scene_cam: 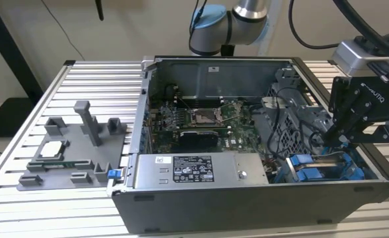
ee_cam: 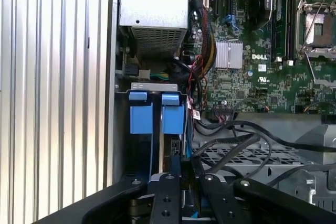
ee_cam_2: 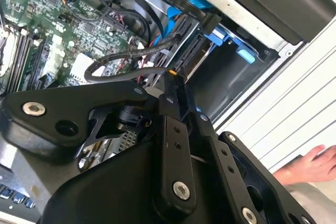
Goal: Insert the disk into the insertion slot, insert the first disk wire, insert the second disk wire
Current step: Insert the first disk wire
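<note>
- Exterior view: the pincer (scene_cam: pixel 338 140) reaches into the case (scene_cam: pixel 247 208). The disk (scene_cam: pixel 313 171), blue carrier showing, lies under it at the case's corner on the exterior view's right.
- Second wrist view: the pincer tips are pressed together against a black wire (ee_cam_2: pixel 131 56); I cannot tell whether they pinch it.
- First wrist view: the slot (ee_cam: pixel 152 86) stands just ahead. Judgement: disk appears seated; wire steps unconfirmed.

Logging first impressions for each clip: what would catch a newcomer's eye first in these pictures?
The open computer case on the slatted table, its green motherboard exposed, stands out. At the exterior view's right the black gripper reaches down into it beside the blue latches of the insertion slot. A person's hand shows by the table in the second wrist view.
</note>
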Controlling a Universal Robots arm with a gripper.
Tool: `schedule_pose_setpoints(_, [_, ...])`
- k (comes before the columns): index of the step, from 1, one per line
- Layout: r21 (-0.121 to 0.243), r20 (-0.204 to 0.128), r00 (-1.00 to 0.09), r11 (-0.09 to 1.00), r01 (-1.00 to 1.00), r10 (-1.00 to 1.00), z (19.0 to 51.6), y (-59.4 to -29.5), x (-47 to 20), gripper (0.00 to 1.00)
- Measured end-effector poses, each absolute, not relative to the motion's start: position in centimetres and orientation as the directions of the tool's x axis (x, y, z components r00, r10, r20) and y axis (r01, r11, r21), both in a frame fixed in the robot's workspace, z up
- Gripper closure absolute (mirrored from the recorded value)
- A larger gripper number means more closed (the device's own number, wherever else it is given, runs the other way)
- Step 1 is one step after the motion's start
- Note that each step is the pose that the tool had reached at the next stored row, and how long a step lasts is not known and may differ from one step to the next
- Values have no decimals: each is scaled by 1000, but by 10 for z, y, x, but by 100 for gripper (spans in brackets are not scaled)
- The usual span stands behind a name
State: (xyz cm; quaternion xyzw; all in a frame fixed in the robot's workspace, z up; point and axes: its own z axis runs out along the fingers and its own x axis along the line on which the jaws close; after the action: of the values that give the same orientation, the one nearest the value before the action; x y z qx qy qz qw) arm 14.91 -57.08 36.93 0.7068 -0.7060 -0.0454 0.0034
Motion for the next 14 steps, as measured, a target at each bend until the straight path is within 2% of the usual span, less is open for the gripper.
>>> schedule_pose_setpoints(14, [69, -49, -1, -2, -998, -999, 352, -573, 157, 100])
